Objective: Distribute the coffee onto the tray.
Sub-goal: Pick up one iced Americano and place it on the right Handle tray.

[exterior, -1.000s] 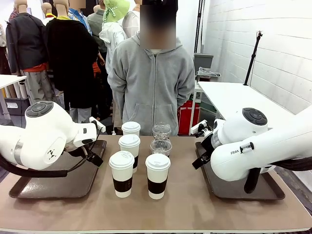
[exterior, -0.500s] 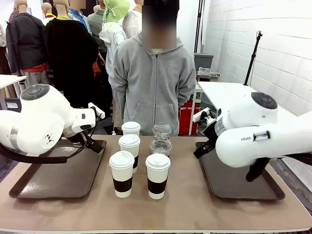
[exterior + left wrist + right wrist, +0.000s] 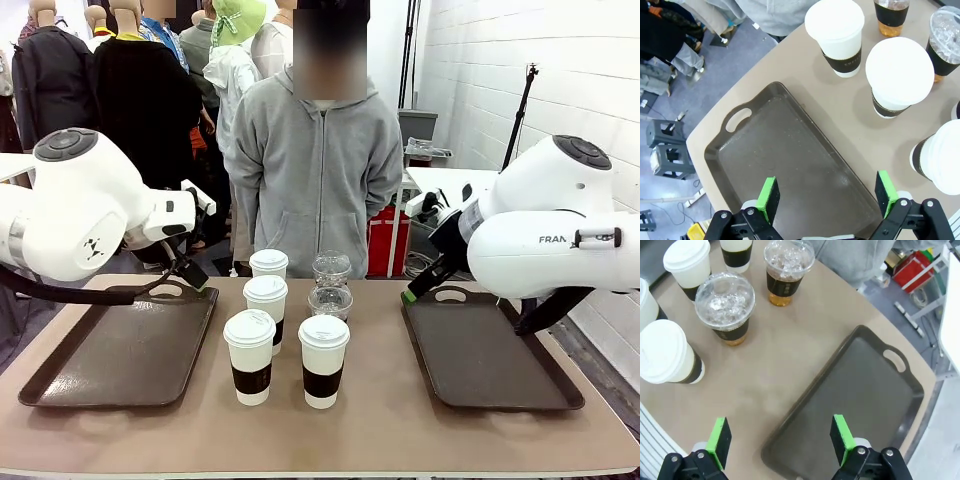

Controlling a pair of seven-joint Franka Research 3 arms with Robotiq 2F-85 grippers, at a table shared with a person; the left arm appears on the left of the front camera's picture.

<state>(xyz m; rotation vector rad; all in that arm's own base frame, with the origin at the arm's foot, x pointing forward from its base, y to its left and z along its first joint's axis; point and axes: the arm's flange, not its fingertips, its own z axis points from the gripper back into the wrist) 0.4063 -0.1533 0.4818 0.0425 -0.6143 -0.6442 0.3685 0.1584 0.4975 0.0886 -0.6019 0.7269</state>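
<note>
Bare tabletop can be crossed between the clear dome-lidded cups (image 3: 330, 302) and the right-hand tray (image 3: 495, 350). Toward the left-hand tray (image 3: 125, 350), passage is blocked by the white-lidded paper cups (image 3: 250, 355), while both trays can be entered from above.

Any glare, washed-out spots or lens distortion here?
Front view: the white wall is close to washed out. Left wrist view: cup lids blown to flat white. Right wrist view: dull sheen on the tray, wide-angle stretch toward the edges.
</note>
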